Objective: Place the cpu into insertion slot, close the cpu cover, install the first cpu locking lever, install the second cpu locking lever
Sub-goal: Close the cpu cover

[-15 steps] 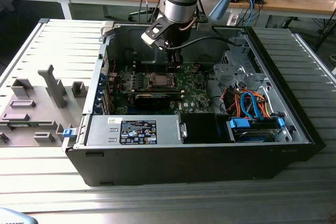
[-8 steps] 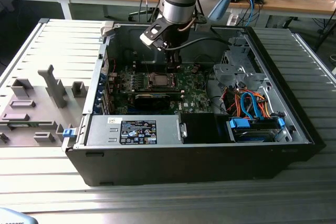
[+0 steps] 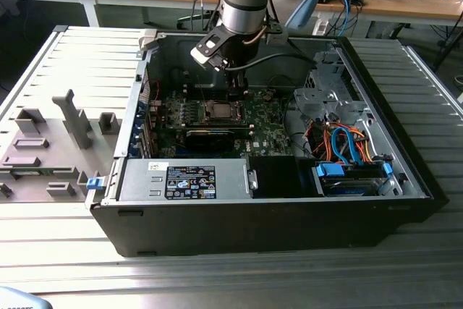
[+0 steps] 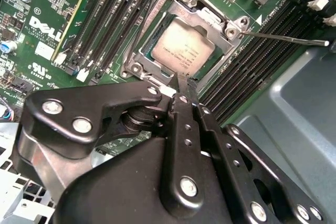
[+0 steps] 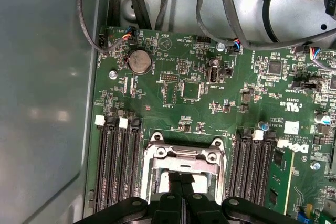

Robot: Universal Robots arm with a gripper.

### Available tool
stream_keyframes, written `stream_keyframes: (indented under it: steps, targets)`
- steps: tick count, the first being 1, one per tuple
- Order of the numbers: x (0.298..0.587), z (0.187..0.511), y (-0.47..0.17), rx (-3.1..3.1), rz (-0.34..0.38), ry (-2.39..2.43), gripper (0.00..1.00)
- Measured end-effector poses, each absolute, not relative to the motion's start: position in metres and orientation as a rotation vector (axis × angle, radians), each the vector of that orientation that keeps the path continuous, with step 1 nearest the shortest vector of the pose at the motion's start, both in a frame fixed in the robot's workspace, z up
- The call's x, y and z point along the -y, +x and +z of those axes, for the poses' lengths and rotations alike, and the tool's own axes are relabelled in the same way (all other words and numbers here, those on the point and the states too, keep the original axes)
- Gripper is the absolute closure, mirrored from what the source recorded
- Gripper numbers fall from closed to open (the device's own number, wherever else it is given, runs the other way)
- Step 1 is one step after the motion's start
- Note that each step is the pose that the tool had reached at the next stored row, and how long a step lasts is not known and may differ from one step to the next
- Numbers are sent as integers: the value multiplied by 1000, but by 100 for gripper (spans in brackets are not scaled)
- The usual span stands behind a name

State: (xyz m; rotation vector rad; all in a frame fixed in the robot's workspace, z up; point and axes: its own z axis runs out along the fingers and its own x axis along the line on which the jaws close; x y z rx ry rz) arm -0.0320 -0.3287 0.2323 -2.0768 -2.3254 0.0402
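Observation:
The cpu [image 4: 181,50], a dull silver square, lies in the insertion slot [image 4: 137,61] on the green board. The cpu cover [image 4: 206,18], a silver frame, lies over it, and the chip shows through its window. A thin metal locking lever [image 4: 286,39] sticks out sideways from one socket corner, and a second thin rod [image 4: 137,30] runs along the opposite side. My gripper [image 4: 185,81] is shut with nothing between its black fingers, its tip just above the socket's edge. In the exterior view the gripper [image 3: 236,92] hangs over the socket [image 3: 219,111]. The first wrist view shows the cover [image 5: 184,154] beyond the fingertips [image 5: 177,182].
Black memory slots [image 5: 116,161] flank the socket on both sides. The grey case wall [image 5: 42,103] stands close by. Cables [image 5: 231,19] hang across the case's far end. In the exterior view a power supply [image 3: 189,181] and drive bay with blue cables [image 3: 347,151] fill the near side.

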Motion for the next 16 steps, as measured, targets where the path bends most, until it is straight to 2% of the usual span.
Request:
stream_keyframes:
  steps: [16]
  targets:
    - [329, 227, -38, 2325, 40, -2077, 89]
